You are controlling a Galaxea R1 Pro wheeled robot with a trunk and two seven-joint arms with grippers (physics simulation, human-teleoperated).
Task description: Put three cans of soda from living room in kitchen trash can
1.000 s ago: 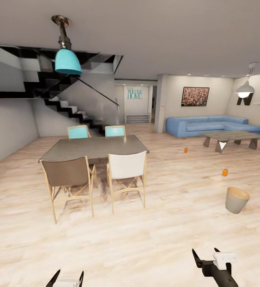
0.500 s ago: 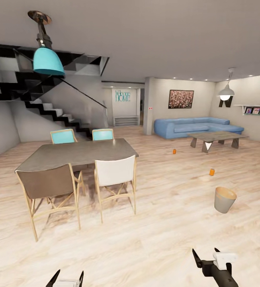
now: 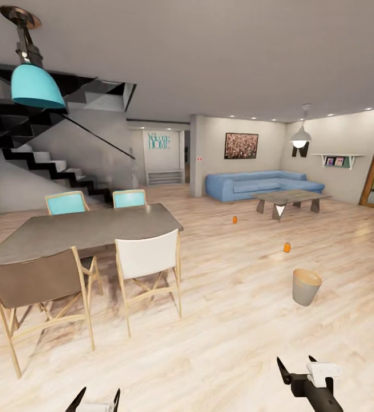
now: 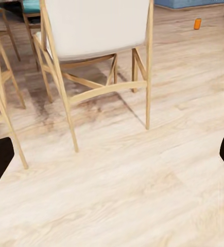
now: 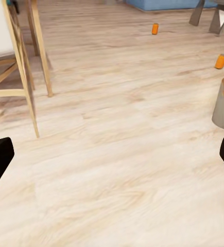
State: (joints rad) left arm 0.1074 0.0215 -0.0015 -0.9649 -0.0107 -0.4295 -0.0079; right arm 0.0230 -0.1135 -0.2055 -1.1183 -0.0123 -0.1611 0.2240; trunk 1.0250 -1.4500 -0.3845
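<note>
Two orange cans are lying on the floor beyond the dining table (image 3: 89,232): the farther can (image 3: 235,219) toward the sofa (image 3: 255,184), the nearer can (image 3: 287,247) just past the trash can (image 3: 306,286). Both grippers, left gripper (image 3: 97,399) and right gripper (image 3: 295,367), are hanging spread and empty, probably for travel.

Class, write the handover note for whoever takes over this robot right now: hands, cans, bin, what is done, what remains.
Left hand: open, holding nothing. Right hand: open, holding nothing.
Two orange soda cans stand on the wood floor: the nearer can just beyond the trash can, the farther can toward the grey low table and blue sofa. A blue can is not seen here.
The trash can stands upright on the floor ahead to the right; no can visible inside.
Done: nothing binned. Left: all three cans, starting probably with the nearer orange one.
</note>
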